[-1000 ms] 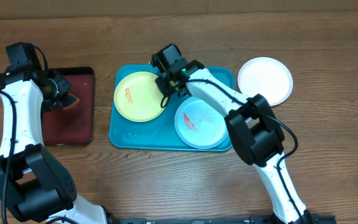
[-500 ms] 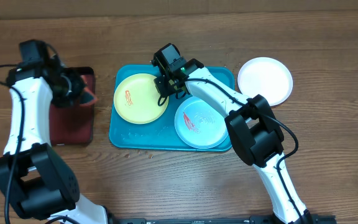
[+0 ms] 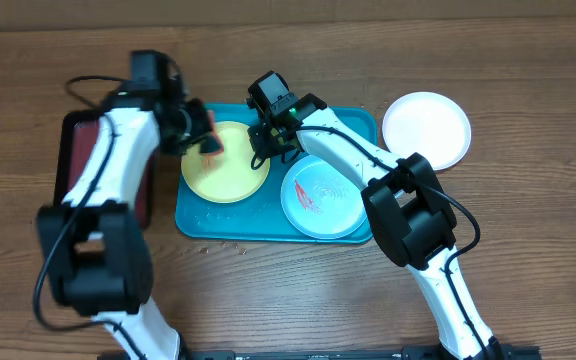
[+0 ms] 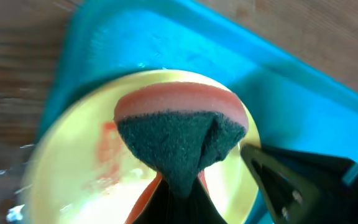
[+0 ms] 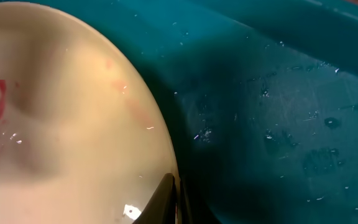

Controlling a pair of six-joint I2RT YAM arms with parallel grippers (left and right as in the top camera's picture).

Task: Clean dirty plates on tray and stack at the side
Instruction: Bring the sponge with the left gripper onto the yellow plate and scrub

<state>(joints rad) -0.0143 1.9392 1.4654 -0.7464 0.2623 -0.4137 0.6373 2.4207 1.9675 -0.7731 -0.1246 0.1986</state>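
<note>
While the yellow-green plate point(image 3: 230, 175) lies at the 9 o'clock end of the turquoise tray point(image 3: 230, 218), both arms are on it. The right tool point(image 5: 171, 199) is pinched narrow on the plate's rim at about 2 o'clock in the overhead view. Its fingertips meet on the pale edge, with wet tray floor just beside them. The left tool point(image 4: 178, 198) is clamped on a sponge point(image 4: 179, 140), green scouring face up and orange foam below. It holds the sponge over the plate's 10 to 11 o'clock part. Whether the sponge presses on the surface or hangs just above it, the views do not settle.

A red smear point(image 4: 107, 144) shows on the plate at 9 o'clock of the sponge in the left wrist view, so the scrubbing of this plate looks barely begun. A pale blue plate point(image 3: 333, 205) with its own red marks sits at the tray's 4 o'clock corner, untouched. A white plate point(image 3: 426, 130) rests on the counter off the tray at 2 o'clock and appears clean, probably the start of the stack. A dark red tray point(image 3: 71, 165) lies on the counter at 9 o'clock, partly under the left arm.

The next move likely calls for pressing the foam face down and sweeping it across the smear. Meanwhile the right tool should keep the rim pinned so the light plate does not slide or tip.
</note>
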